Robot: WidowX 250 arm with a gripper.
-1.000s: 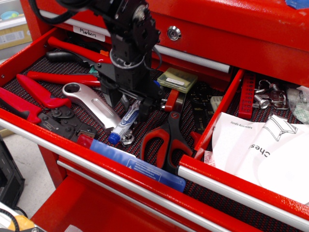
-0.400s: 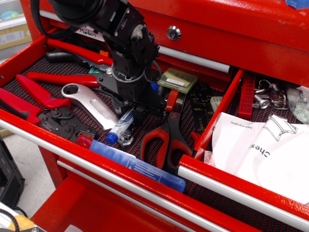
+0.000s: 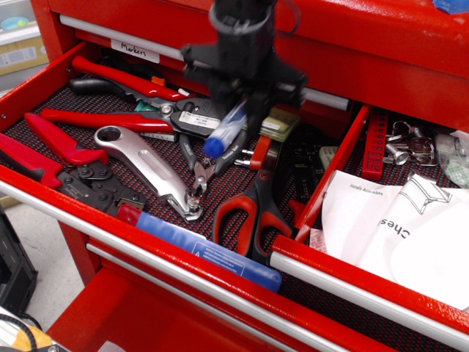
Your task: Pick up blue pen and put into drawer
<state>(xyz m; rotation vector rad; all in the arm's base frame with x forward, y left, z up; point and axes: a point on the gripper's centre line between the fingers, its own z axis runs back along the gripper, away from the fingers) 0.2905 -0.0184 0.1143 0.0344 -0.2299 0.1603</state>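
My black gripper (image 3: 242, 103) is shut on the blue pen (image 3: 224, 132) and holds it in the air above the middle of the wide tool drawer. The pen hangs tilted, its blue end pointing down and to the left, its whitish barrel running up between the fingers. The drawer (image 3: 344, 277) with white printed papers (image 3: 396, 220), a dark mesh liner and small metal hardware (image 3: 401, 147) stands open to the right of the gripper, past a red divider wall.
The wide tool drawer (image 3: 44, 77) below the pen holds red-handled pliers (image 3: 51, 147), a silver tool (image 3: 143, 165), scissors (image 3: 253, 209), a flat blue bar (image 3: 209, 253) and a green box (image 3: 277, 121). The red chest front (image 3: 352, 51) rises close behind the gripper.
The gripper has closed on the pen and lifted it off the liner, moving up and to the right. The spot beside the silver tool where the pen lay now shows small grey-handled cutters.
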